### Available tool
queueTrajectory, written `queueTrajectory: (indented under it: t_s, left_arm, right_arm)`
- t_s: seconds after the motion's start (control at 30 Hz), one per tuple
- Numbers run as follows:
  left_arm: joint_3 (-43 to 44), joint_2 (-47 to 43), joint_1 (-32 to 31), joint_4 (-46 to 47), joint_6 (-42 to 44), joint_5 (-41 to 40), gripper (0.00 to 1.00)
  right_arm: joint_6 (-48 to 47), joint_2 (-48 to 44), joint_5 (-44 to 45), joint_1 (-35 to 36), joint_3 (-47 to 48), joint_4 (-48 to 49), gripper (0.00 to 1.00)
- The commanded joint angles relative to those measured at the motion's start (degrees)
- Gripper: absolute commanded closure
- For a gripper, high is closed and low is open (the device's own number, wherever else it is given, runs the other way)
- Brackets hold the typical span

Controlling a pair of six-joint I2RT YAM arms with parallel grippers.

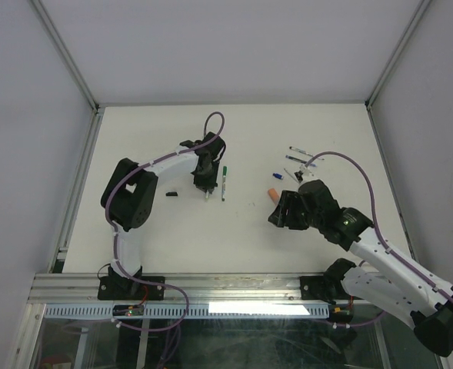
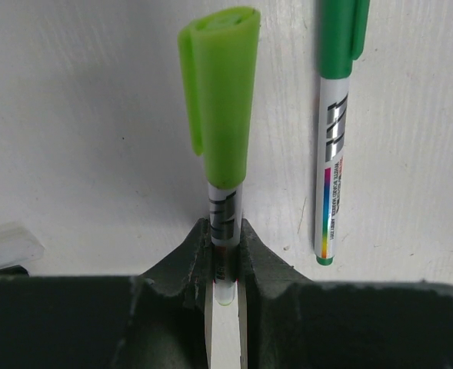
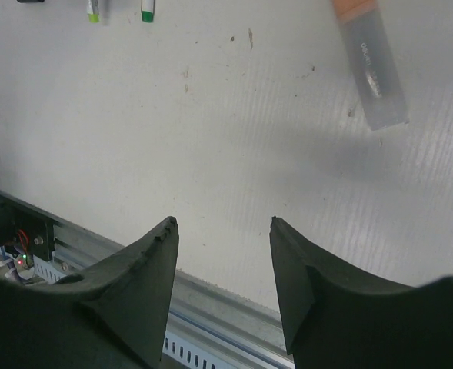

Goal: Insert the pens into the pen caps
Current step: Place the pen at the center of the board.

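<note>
The white tabletop (image 1: 149, 134) I work over is faintly ribbed and flecked with small dark marks. An aluminium rail (image 1: 234, 286) runs along its near edge, with a slotted white cable duct (image 1: 234, 310) just below. Pale walls (image 1: 26, 115) and metal posts (image 1: 64, 54) enclose three sides. A small board (image 3: 24, 250) by the rail shows red and green lights.

The white pen with a dark green cap (image 2: 330, 154) is cut off at the top edge. The white pen with a lime green cap (image 2: 224, 138) has its bare end sticking out past the left gripper's fingers.
</note>
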Motion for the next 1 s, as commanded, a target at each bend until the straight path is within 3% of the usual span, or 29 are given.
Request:
queueTrajectory:
  t_s: [0.0,0.23,0.47,0.8,0.97]
  left_arm:
    - [2.4,0.7,0.4,-0.5,-1.2,2.4,0.95]
    - [2.2,1.3,0.4,-0.5,-2.7,2.1,0.83]
    - [2.4,1.3,0.4,-0.5,-2.7,2.1,0.78]
    - [1.9,1.1,0.4,0.6,-2.8,3.3,0.95]
    - [1.3,0.5,0.4,1.9,-3.9,4.5,0.96]
  right_arm:
    - [-0.2,-0.1,-2.5,-0.3,0.5,3.5,0.46]
    - [0.0,1.3,-4.4,-0.2,0.6,4.6,0.46]
    - [0.3,2.2,-5.1,-0.2,1.6,5.5,0.46]
    - [0.7,1.7,-4.8,-0.3,1.7,4.2,0.46]
    - [1.3,1.8,-4.8,-0.3,2.1,3.9,0.46]
